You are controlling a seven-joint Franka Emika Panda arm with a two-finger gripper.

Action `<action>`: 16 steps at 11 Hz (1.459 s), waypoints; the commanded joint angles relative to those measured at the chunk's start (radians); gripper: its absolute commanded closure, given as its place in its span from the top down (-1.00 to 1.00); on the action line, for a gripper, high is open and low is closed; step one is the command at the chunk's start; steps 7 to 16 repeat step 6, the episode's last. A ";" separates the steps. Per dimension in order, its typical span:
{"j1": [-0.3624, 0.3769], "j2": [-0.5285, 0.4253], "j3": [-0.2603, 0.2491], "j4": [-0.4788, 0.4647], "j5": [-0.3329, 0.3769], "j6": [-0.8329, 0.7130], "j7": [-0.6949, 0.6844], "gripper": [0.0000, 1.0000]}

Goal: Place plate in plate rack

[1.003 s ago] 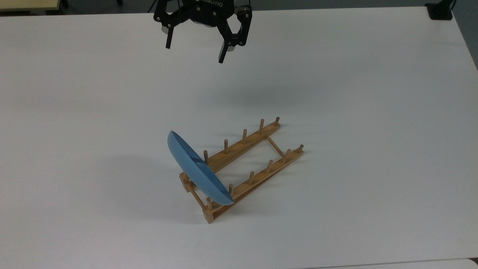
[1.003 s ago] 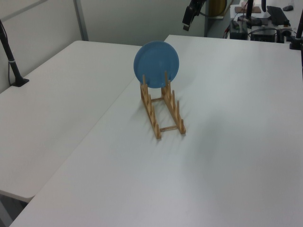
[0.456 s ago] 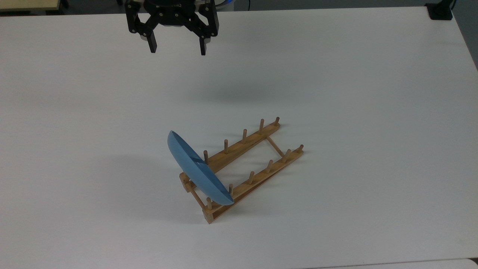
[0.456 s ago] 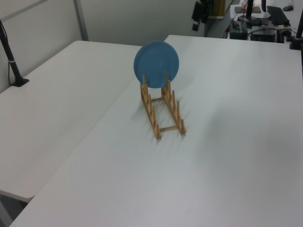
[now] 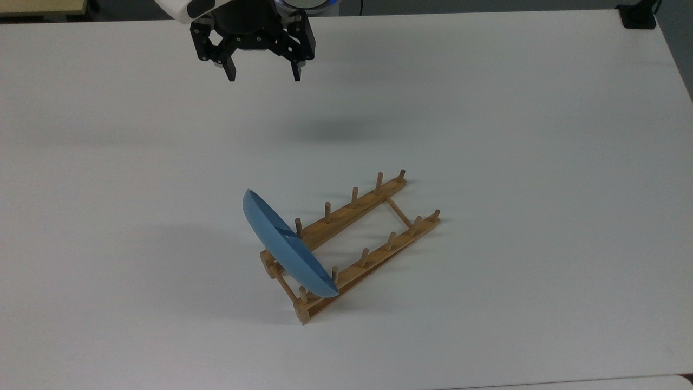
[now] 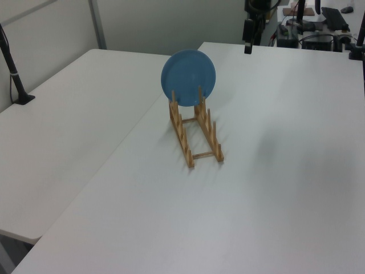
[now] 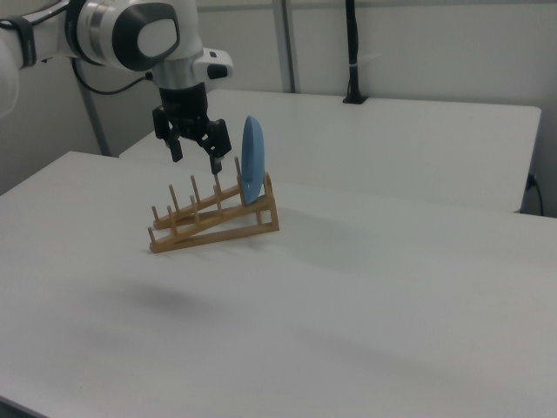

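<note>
Blue plate (image 5: pixel 284 252) stands on its edge between the pegs at the high end of the wooden plate rack (image 5: pixel 357 246), mid-frame. Up in the top left, the gripper (image 5: pixel 262 73) has drifted a little sideways, fingers wide apart, holding nothing. The job looks done.

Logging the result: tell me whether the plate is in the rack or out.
In. The plate stands on edge between pegs at one end of the plate rack; gripper is apart.

Plate rack (image 5: pixel 352 249) mid-table (image 5: pixel 541 135), plate (image 5: pixel 287 252) upright in its 8 o'clock end slot in the top view; pincer (image 5: pixel 264 75) apart at 11 o'clock, above the table
</note>
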 commanded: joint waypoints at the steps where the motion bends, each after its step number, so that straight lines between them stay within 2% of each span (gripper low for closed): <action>1: 0.030 -0.035 -0.050 -0.035 -0.010 -0.019 -0.009 1.00; 3: 0.045 -0.033 -0.076 -0.029 -0.050 -0.024 0.019 1.00; 5: 0.048 -0.030 -0.076 -0.026 -0.063 -0.023 0.040 1.00; 16: 0.050 -0.033 -0.076 -0.024 -0.064 -0.024 0.040 1.00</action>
